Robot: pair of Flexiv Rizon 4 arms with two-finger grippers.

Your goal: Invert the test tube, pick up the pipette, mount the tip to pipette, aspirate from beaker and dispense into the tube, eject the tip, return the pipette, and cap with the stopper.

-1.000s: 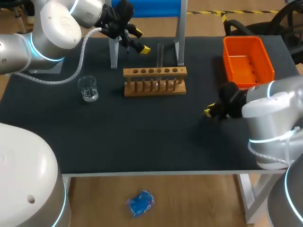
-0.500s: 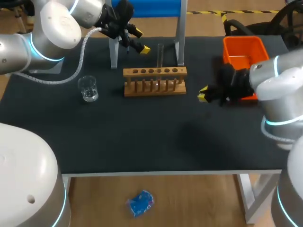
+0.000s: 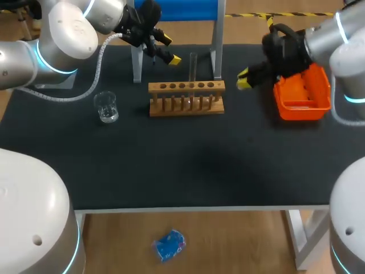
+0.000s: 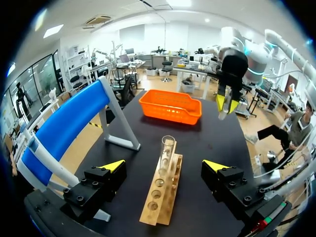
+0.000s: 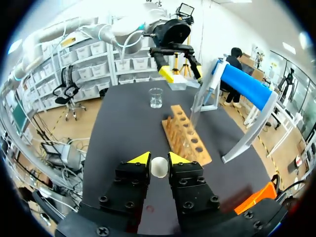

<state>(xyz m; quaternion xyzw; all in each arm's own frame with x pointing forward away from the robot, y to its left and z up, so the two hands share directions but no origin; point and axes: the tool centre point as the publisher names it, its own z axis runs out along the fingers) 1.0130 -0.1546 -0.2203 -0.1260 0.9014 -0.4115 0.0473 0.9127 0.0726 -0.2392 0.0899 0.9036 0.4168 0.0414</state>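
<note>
A clear test tube [image 3: 193, 67] stands upright in the wooden rack [image 3: 186, 98]; from the left wrist it shows as the test tube [image 4: 167, 149] in the rack's [image 4: 159, 200] far end. My left gripper [image 3: 170, 49] hangs open above and behind the rack, left of the tube; its own view has the left gripper [image 4: 164, 166] wide over the rack. My right gripper [image 3: 243, 79] hovers right of the rack. It is shut on a small white stopper [image 5: 159, 167], in the right gripper [image 5: 158, 158]. The glass beaker [image 3: 106, 107] stands left of the rack.
An orange bin [image 3: 300, 84] sits at the table's right, partly under my right arm. A blue stand [image 3: 177, 10] with grey legs rises behind the rack. Open black tabletop [image 3: 182, 160] lies in front of the rack.
My right arm has swung from the table's front right up and back to beside the rack's right end, still carrying the stopper. The left arm has stayed put.
</note>
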